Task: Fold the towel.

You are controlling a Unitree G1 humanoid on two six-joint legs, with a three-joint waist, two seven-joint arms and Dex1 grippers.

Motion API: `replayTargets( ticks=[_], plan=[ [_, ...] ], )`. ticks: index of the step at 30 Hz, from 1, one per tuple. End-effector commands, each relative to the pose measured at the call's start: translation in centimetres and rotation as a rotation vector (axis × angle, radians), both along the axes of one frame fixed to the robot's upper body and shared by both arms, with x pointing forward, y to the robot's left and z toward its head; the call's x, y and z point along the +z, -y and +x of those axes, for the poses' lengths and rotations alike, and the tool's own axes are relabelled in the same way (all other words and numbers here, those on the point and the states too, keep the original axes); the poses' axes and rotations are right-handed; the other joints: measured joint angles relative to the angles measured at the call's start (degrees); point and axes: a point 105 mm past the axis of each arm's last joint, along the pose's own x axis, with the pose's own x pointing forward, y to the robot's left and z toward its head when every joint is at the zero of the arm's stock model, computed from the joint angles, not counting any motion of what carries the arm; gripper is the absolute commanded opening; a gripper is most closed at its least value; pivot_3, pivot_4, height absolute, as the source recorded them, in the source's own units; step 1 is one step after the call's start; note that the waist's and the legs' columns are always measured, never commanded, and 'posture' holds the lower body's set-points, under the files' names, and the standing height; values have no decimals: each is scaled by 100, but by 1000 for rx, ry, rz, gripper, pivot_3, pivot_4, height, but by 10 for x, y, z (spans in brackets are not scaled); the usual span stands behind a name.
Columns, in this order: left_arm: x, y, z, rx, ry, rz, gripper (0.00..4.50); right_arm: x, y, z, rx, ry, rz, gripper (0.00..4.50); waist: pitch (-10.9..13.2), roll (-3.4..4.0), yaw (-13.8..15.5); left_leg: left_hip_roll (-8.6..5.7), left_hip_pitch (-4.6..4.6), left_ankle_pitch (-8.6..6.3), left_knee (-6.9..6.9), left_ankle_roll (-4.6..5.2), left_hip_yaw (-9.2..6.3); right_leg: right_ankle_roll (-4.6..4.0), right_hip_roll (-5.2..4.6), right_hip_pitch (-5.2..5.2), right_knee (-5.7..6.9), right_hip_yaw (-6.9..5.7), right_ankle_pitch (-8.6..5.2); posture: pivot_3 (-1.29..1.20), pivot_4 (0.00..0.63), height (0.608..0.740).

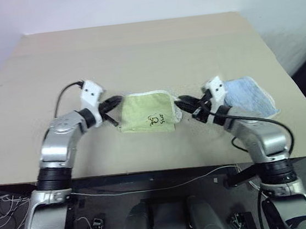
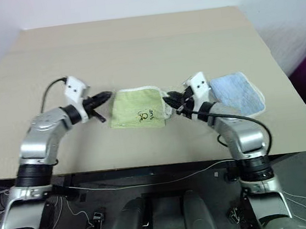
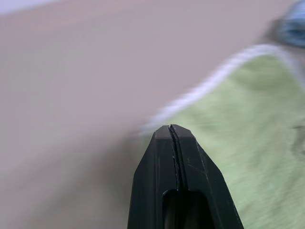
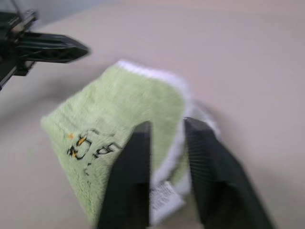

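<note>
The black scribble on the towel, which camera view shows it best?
The right wrist view: the scribble sits close up on the towel, though blurred. Both eye views show it small near the towel's front edge. The left wrist view barely catches it at the edge.

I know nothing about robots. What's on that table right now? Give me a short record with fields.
surface: tan table
towel: light yellow-green towel, folded small, white edging, black scribbled mark on top, lying flat between the two arms
other cloth: light blue folded cloth, on the robot's right side of the towel
left end effector: shut, empty, tip at the towel's left edge
right end effector: fingers apart, astride the towel's right edge with its white tag
fold status: looks folded; towel resting on the table
</note>
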Motion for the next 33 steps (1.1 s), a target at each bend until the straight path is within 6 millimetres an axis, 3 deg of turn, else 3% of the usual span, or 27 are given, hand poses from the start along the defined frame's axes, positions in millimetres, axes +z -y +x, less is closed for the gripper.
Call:
replayTargets(
  ticks=[1, 7, 11, 16, 25, 33],
  plan=[
    [1, -18, -1, 26, 32, 51, 0, 1, 6, -1, -9, -187, 192, 2488, 0, 0, 12, 0, 0, 0, 0, 0, -1, 0, -1, 1, 0, 0, 0, 0, 150, 740],
    [-10, -25, -3, 27, 28, 105, 0, -22, 5, 9, -50, -440, 373, 4463, 0, 0, 10, -1, -1, 0, -3, 1, 1, -1, -5, -1, -1, 0, 0, 0, 150, 740],
    [-12, -21, -8, 8, 29, 95, 0, -35, 3, 14, -84, -529, 388, 4463, 1, 1, 2, -1, -2, 0, -4, 1, 2, -1, -6, -3, 0, 1, 0, 0, 150, 740],
    [-18, -23, -11, 13, 13, 102, 0, -43, -13, 12, -35, -591, 377, 4463, 0, 1, -35, 2, -1, 0, -6, 1, 2, -1, -2, -5, 2, 2, 0, 0, 150, 740],
    [-24, -22, -15, 7, -1, 111, 0, -41, -59, 7, 100, -656, 356, 4463, 0, 2, -178, 6, 0, 0, -12, 1, 3, -1, 3, -11, 5, 4, 0, 0, 150, 740],
    [-27, -19, -17, -2, -6, 112, 0, -42, -81, 13, 117, -695, 349, 4463, -1, 3, -167, 8, -1, 0, -14, 1, 5, -1, 5, -16, 8, 6, 0, 0, 150, 740]
  ],
)
